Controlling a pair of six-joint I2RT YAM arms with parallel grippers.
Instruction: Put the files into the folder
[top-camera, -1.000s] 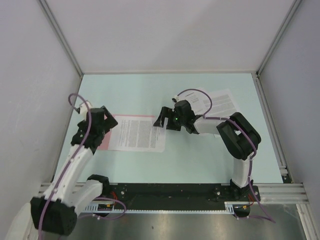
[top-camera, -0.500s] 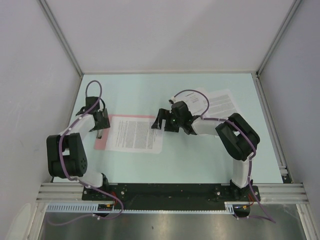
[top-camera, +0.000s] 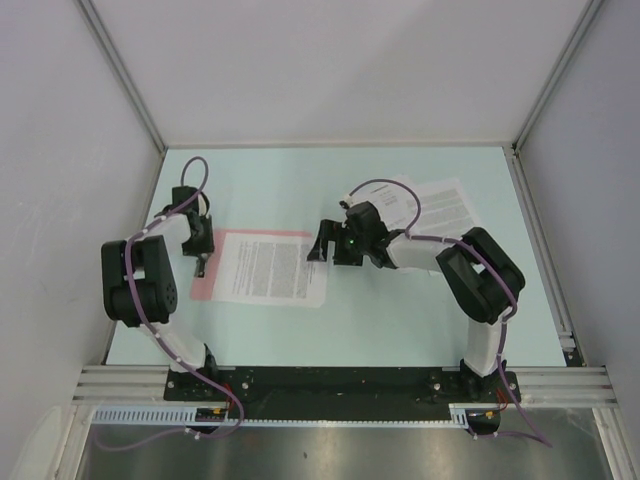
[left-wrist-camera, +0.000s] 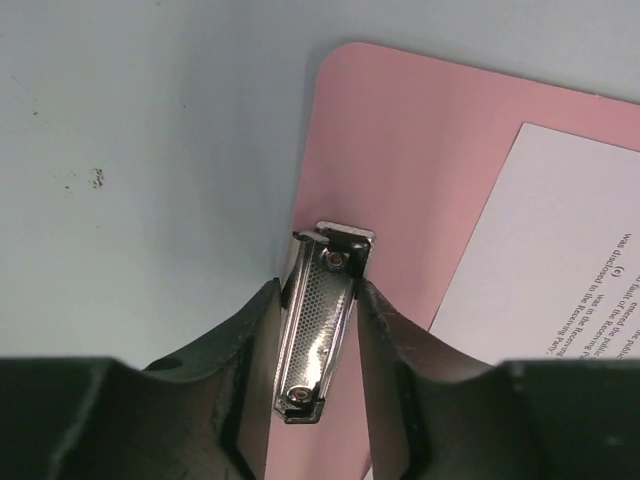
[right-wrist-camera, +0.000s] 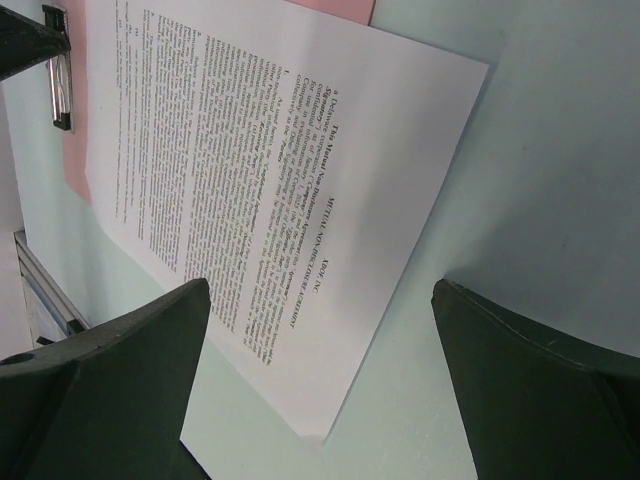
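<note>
Folder lies flat on table, left of centre. One sheet lies on it and reaches past its right edge. Clip sits at the folder's left short edge, apart from the sheet. Left gripper straddles the clip, fingers touching both sides. Right gripper sits wide-jawed at the sheet's right edge. More sheets lie back right, partly under the right arm.
</note>
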